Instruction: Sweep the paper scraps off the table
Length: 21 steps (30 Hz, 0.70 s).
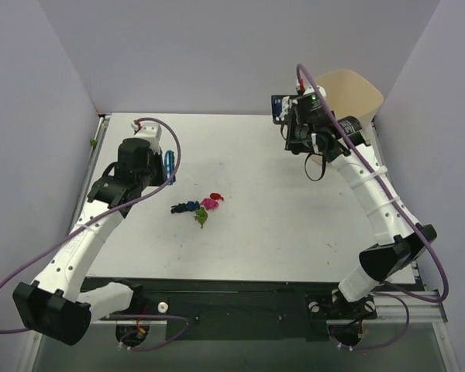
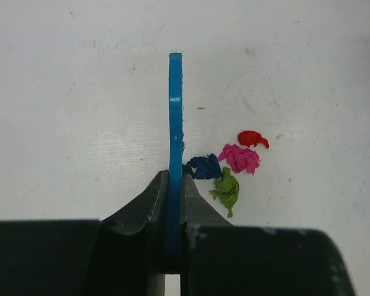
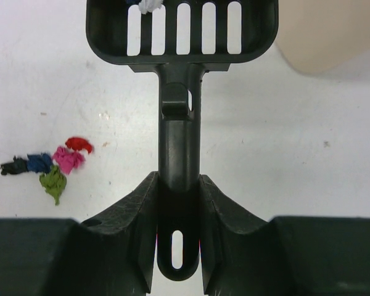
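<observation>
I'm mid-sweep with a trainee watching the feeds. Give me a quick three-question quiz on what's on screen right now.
1. True or false: the left end effector is open and empty.
2. What does the right end effector hold? A) a sponge B) the black slotted scoop C) nothing
3. Fill in: in the left wrist view, the paper scraps lie on the table to the ____ of the blue brush.

Key: 1. False: it is shut on the blue brush. 2. B. 3. right.
</observation>
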### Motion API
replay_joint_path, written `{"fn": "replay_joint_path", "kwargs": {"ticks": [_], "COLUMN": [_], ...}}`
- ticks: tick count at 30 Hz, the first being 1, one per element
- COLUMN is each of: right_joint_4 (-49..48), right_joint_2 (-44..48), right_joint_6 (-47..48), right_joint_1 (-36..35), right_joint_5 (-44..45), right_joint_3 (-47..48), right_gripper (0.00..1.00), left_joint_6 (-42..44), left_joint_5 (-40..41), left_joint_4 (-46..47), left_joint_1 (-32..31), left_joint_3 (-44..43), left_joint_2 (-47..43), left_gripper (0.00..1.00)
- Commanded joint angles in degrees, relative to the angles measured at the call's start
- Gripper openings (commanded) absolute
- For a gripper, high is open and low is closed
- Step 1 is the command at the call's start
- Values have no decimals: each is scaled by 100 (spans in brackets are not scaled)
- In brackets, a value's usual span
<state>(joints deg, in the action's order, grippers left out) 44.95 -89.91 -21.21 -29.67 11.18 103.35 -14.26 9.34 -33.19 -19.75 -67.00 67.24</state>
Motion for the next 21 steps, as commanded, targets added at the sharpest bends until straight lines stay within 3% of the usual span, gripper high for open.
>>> {"fn": "replay_joint_path", "kwargs": {"ticks": [1,14,17,21], "right_joint_4": [611,480,95,-1030], "right_joint_2": [-342,-1002,-950,-625], "right_joint_6": [65,-620,-963,-1797], "right_joint_1": [444,1938,2324,2825], "right_joint_5": [-186,-1372,-1775,-2444], "right_joint_3": [904,2242,2050,1031], "right_gripper": [0,0,0,0], "left_joint_6": [266,248,310,345], "left_joint_5": [-73,-477,-521,-600], "left_joint_4": [313,875,998,1218], "left_joint_1": [32,24,24,24], "left_joint_3": [248,943,1119,1286], "left_joint_2": [-361,-642,-756,-967], "left_gripper": [0,0,0,0]}}
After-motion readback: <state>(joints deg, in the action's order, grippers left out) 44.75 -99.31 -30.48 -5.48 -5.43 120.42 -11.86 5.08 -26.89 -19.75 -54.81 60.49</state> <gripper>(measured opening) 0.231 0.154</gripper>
